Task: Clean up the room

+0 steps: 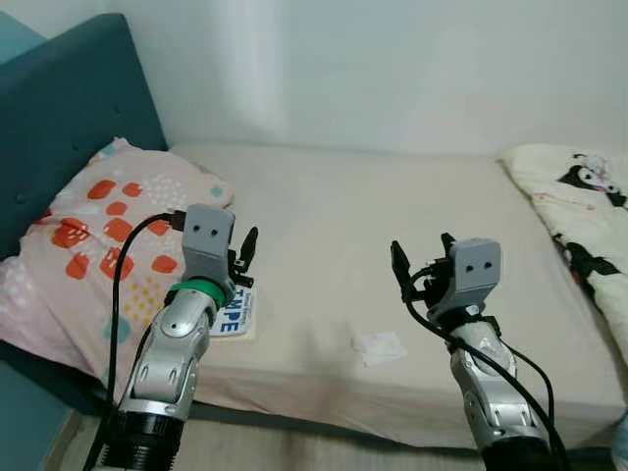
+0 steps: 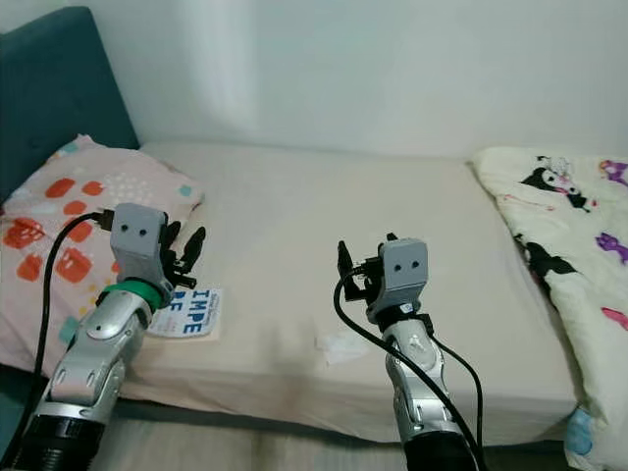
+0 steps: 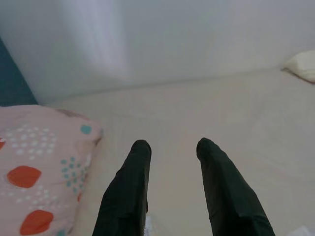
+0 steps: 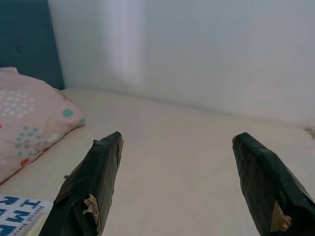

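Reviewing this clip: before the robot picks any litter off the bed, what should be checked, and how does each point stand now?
1. Left gripper open and empty: ok, its fingers are apart with nothing between them.
2. Right gripper open and empty: ok, fingers wide apart.
3. White crumpled tissue in the open: ok, it lies alone on the bed near the front edge, between the two arms.
4. Blue-lettered booklet reachable: ok, it lies flat beside the pillow, just below the left gripper.
5. Either gripper touching an item: not ok, both hover above the sheet.
6. Bin for the litter: cannot tell.
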Robot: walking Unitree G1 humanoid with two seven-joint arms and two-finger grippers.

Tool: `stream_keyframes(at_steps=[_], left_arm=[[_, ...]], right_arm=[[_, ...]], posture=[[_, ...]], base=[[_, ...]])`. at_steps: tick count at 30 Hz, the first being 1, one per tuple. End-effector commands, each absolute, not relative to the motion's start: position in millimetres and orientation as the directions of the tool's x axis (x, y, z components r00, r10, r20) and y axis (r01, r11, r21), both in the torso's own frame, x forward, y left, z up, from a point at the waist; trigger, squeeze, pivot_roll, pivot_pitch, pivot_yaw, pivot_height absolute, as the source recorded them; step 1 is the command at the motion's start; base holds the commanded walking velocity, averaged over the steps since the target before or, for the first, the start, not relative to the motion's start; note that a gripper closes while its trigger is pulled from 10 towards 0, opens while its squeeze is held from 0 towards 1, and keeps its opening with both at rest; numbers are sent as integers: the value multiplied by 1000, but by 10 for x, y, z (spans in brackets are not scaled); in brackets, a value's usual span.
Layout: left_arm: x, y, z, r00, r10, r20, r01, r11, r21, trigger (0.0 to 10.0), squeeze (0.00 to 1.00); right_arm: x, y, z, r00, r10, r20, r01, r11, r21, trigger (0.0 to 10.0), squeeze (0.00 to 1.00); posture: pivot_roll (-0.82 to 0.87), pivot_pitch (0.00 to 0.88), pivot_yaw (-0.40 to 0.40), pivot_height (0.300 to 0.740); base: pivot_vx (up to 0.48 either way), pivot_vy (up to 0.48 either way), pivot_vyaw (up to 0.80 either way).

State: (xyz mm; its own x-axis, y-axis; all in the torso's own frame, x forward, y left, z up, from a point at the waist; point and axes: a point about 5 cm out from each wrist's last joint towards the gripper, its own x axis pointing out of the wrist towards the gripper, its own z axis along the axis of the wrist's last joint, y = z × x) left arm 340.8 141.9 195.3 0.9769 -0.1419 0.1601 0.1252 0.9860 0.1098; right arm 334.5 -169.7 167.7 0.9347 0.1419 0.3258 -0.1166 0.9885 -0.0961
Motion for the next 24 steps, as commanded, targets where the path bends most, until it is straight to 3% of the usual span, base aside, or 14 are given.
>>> stream_keyframes(at_steps=[1, 19, 24], left_arm=[[3389, 1405, 1925, 977, -149, 152, 133, 985, 111, 10000, 0], [3374, 1414, 1810, 983, -144, 112, 129, 983, 128, 10000, 0], [3371, 1411, 1806, 984, -142, 110, 128, 984, 127, 10000, 0]], right_arm=[[3334, -1731, 1628, 943, 131, 307, -107, 990, -91, 10000, 0], [3324, -1622, 1540, 949, 145, 281, -131, 989, -70, 10000, 0], [3326, -1616, 1538, 949, 148, 280, -135, 989, -66, 10000, 0]], posture=[[-130, 70, 87, 740], [-129, 74, 86, 740], [-130, 75, 85, 715]], base=[[0, 0, 0], [0, 0, 0], [0, 0, 0]])
